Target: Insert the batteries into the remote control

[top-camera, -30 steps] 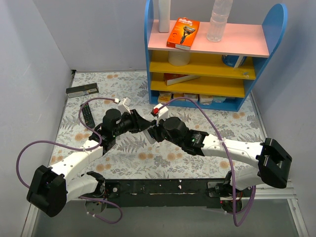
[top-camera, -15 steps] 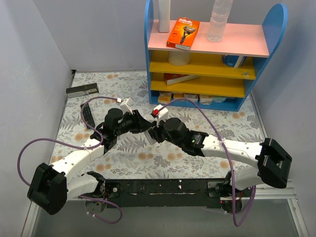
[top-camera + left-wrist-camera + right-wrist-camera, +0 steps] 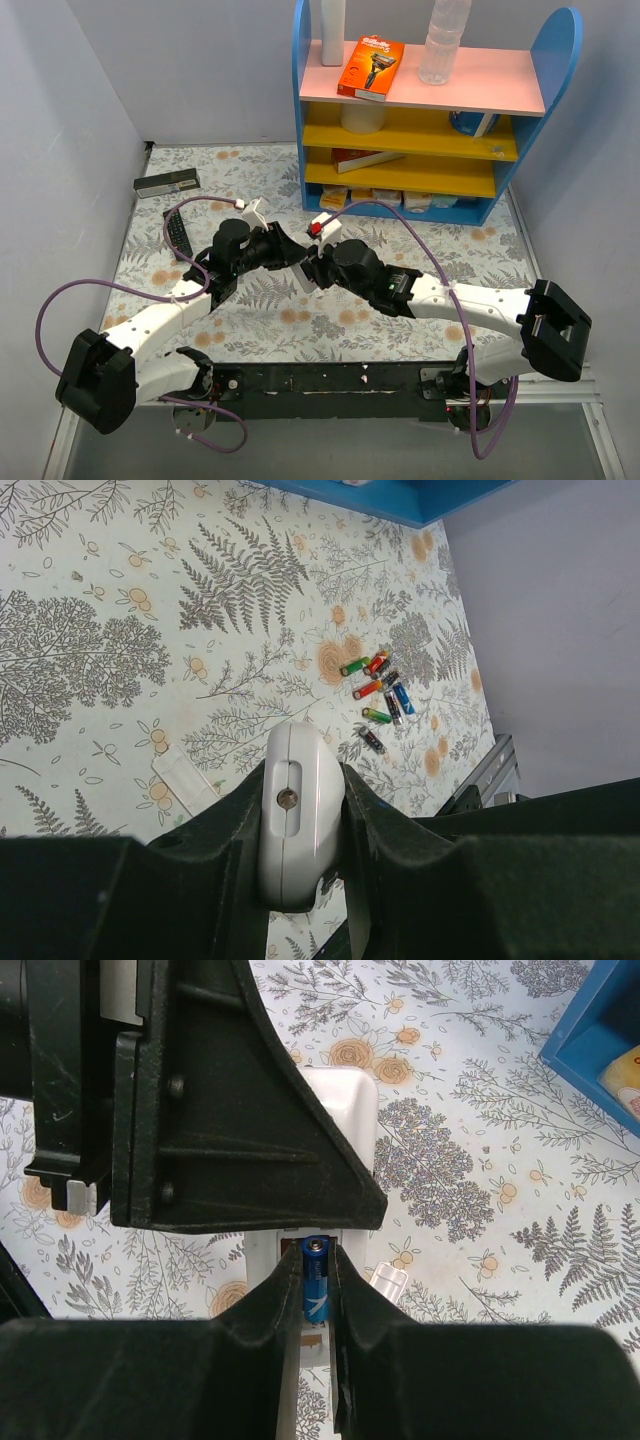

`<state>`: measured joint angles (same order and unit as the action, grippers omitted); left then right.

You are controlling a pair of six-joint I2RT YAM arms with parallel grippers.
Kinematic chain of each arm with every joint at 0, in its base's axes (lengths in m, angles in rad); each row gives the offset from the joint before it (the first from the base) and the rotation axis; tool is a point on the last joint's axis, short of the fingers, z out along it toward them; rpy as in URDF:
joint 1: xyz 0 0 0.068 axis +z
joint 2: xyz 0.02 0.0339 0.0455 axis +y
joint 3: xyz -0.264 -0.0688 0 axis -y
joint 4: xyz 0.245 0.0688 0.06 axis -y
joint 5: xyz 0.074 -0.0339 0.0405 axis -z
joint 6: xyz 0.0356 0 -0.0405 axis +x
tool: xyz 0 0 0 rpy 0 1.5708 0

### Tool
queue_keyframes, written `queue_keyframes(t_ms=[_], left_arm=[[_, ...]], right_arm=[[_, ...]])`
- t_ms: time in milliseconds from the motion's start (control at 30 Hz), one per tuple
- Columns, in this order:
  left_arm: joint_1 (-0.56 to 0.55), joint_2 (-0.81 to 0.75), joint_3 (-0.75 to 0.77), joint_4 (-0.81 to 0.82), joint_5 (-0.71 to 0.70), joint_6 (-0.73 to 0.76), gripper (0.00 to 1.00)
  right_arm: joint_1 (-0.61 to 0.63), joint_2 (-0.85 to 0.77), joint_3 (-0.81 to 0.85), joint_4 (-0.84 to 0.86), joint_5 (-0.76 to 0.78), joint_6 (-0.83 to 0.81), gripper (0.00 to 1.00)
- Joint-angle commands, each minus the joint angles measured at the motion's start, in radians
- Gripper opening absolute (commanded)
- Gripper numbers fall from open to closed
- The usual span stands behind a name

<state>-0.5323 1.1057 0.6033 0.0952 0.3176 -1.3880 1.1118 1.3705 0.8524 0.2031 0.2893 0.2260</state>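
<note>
My left gripper (image 3: 300,785) is shut on the small white remote control (image 3: 296,825) and holds it on edge above the table. My right gripper (image 3: 316,1260) is shut on a blue battery (image 3: 316,1288), whose tip sits at the remote's (image 3: 345,1100) open battery bay. The two grippers meet at the table's middle in the top view, left (image 3: 293,254) and right (image 3: 312,268). The white back cover (image 3: 185,780) lies on the cloth and also shows in the right wrist view (image 3: 388,1281). Several loose batteries (image 3: 378,692) with red, green, blue and black wrappers lie further off.
A black remote with coloured buttons (image 3: 178,232) and a long dark flat box (image 3: 167,183) lie at the far left. A blue shelf unit (image 3: 425,130) with boxes and a bottle stands at the back right. Grey walls close in both sides.
The left arm has edged slightly toward the right gripper. Both grippers keep their holds, and little else differs.
</note>
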Motion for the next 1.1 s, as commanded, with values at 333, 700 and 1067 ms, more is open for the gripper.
queue_keyframes(t_ms=[333,700,1067], left_arm=[[-0.015,-0.04,0.072,-0.011,0.055,-0.051,0.0],[-0.015,-0.032,0.079,-0.032,0.058,-0.037,0.0],[-0.014,-0.027,0.085,-0.049,0.049,-0.029,0.0]], right_arm=[[-0.02,0.03,-0.076,0.002,0.063,-0.037,0.19],[-0.02,0.032,-0.069,0.007,0.063,-0.043,0.3],[-0.02,0.016,-0.061,0.006,0.059,-0.047,0.33]])
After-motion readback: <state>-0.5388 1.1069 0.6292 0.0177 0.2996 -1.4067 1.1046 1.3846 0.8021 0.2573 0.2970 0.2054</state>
